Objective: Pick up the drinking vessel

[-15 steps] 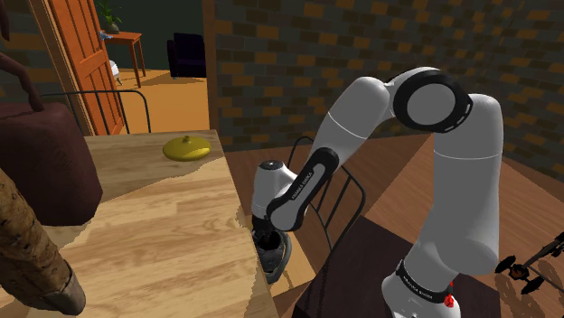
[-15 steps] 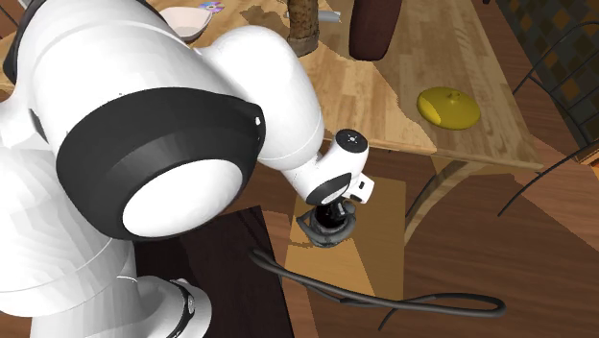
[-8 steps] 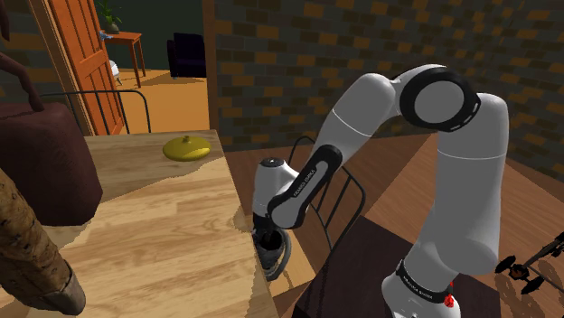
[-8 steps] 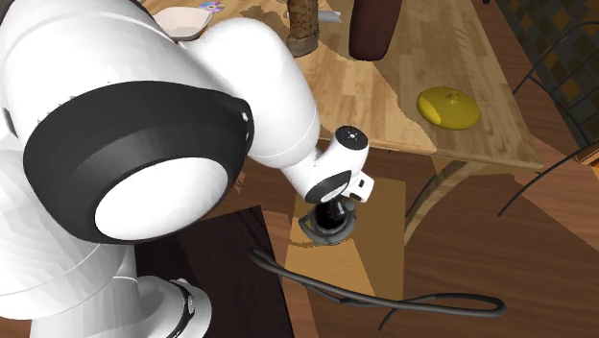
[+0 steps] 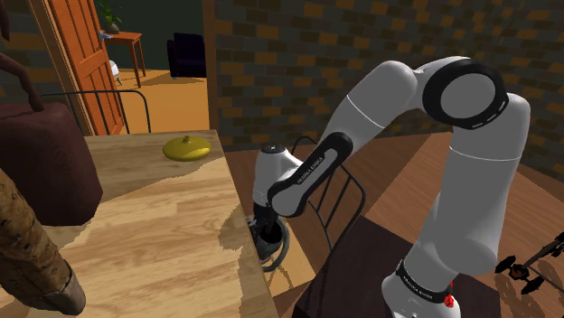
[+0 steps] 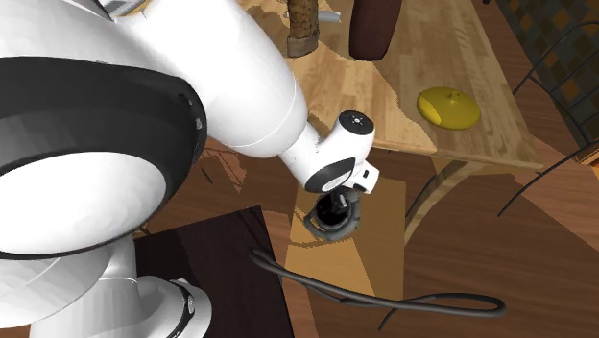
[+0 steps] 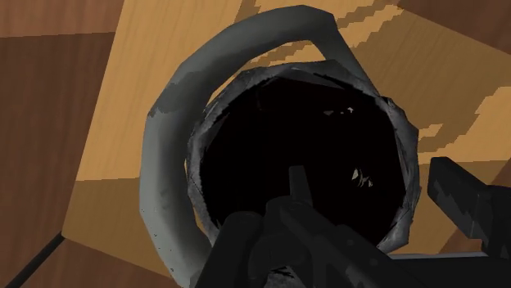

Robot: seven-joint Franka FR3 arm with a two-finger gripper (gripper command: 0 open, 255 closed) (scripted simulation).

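We see the mug (image 7: 327, 114) as a dark grey, rough-skinned cylinder with a ragged rim, a pitch-black hollow and a broad, smooth grey handle that arcs out from one side. It sits at the arm's black gripper (image 7: 373, 176), just off the table's edge and lower than the tabletop, over a flat tan wooden seat (image 6: 336, 269); we cannot tell whether its base touches that seat. The gripper is clenched on the mug's wall: one finger reaches down into the hollow and the other finger (image 7: 468, 204) stands outside the rim, with the wall caught between them. The white forearm slants down to it from a glossy, rounded black-banded elbow. The table (image 5: 154, 244) is pale wood with a streaky grain and a jagged, stepped border where a lighter patch meets a darker one. Far along it lies a yellow-green dome (image 5: 187, 148) with a small knob on top, well apart from the mug. A chair (image 5: 342, 191) of thin, bent black wire stands just beside the arm, and behind it rises a wall (image 5: 298, 63) of dark brick.
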